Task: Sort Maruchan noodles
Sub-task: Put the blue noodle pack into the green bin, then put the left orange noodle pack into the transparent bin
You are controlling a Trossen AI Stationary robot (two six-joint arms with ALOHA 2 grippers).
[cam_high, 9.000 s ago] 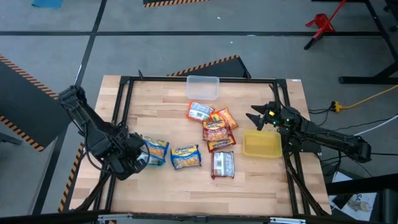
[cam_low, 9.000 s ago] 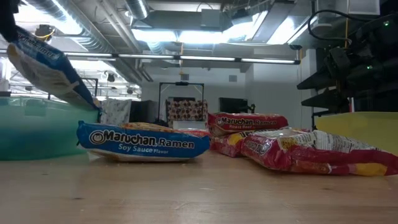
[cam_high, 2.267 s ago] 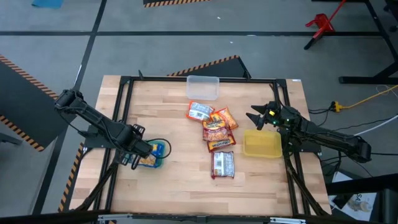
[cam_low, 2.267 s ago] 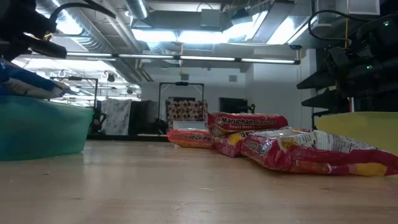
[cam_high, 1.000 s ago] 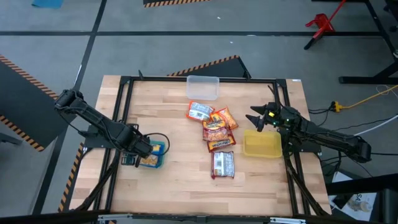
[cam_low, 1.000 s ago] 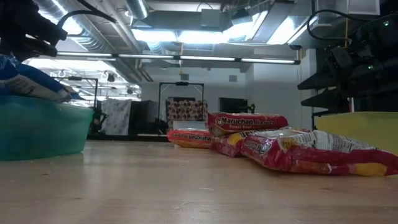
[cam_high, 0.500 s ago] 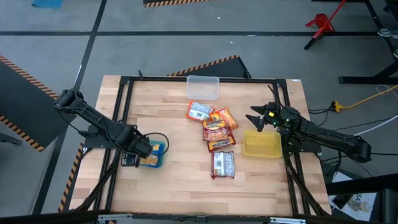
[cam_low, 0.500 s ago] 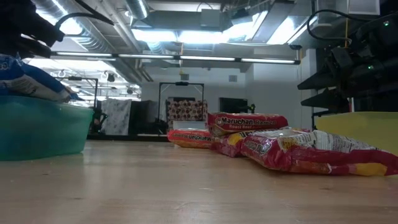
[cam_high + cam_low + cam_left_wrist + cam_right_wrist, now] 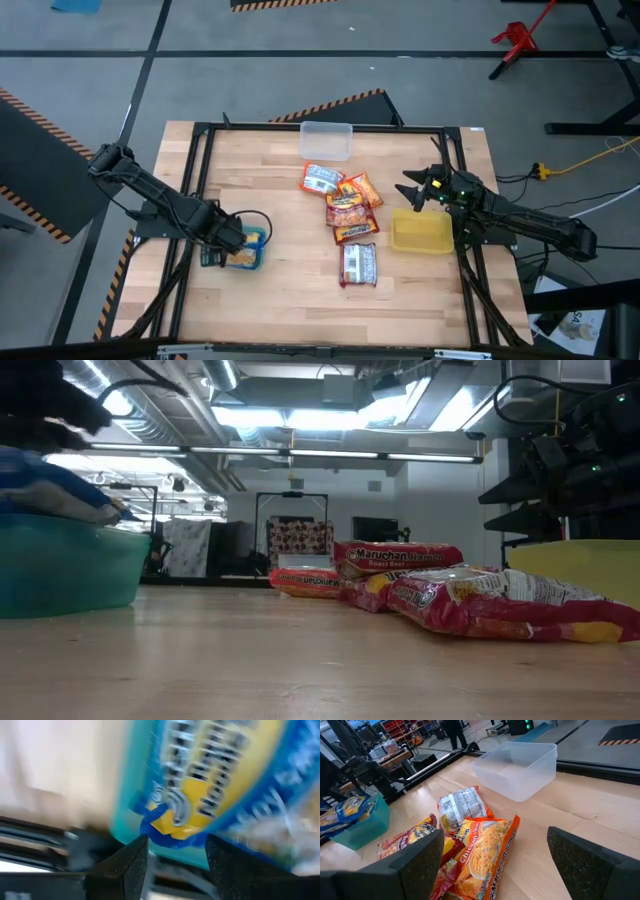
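A pale wooden table (image 9: 290, 290) in a black frame stands on grey floor; the low view shows ceiling lights and ducts beyond. From above, the left gripper (image 9: 232, 240) sits over the shallow teal plastic bin (image 9: 243, 262) holding blue-and-yellow crinkly ramen packets (image 9: 240, 257); whether its fingers grip one I cannot tell. The right gripper (image 9: 412, 190) waits wide open, empty, beside the yellow bin (image 9: 421, 231). The low view reads "Maruchan Ramen" on the red packet (image 9: 398, 556). The orange packet (image 9: 482, 852) lies near the clear plastic bin (image 9: 517, 768).
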